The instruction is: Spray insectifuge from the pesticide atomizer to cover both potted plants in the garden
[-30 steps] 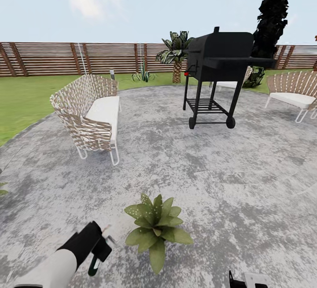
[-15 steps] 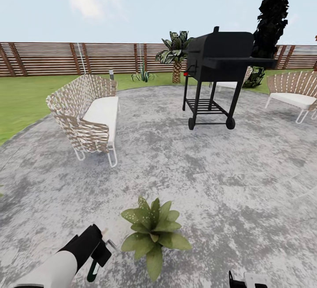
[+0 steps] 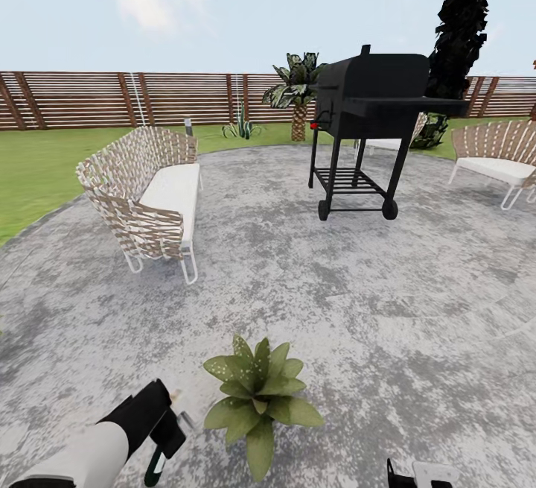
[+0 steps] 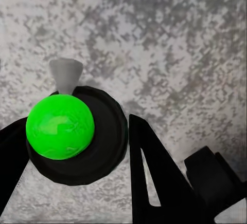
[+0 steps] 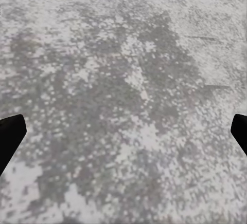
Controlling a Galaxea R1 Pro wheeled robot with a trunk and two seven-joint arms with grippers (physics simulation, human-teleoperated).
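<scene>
My left gripper (image 3: 165, 428) is low at the left of the head view, shut on the pesticide atomizer (image 3: 157, 464), whose dark-green bottle hangs below the fingers. In the left wrist view the atomizer (image 4: 60, 126) appears end-on as a bright green round shape in a black ring, with its pale grey nozzle (image 4: 65, 74) beyond, held between the black fingers (image 4: 149, 178). One potted plant (image 3: 257, 395), a speckled green rosette, stands on the stone patio (image 3: 357, 309) just right of that gripper. The other potted plant is out of view. My right gripper (image 3: 417, 475) is open over bare stone (image 5: 123, 131).
A wicker bench (image 3: 149, 197) with a white cushion stands at the left and a black barbecue grill (image 3: 368, 130) on wheels behind the middle. A second wicker seat (image 3: 499, 153) is at the right. Lawn (image 3: 37, 168), a palm (image 3: 298, 89) and the slatted fence (image 3: 112, 97) lie beyond.
The bench and the potted plant have shifted a little, so the camera moved. My left gripper with the atomizer sits slightly lower in the picture; its hold is unchanged.
</scene>
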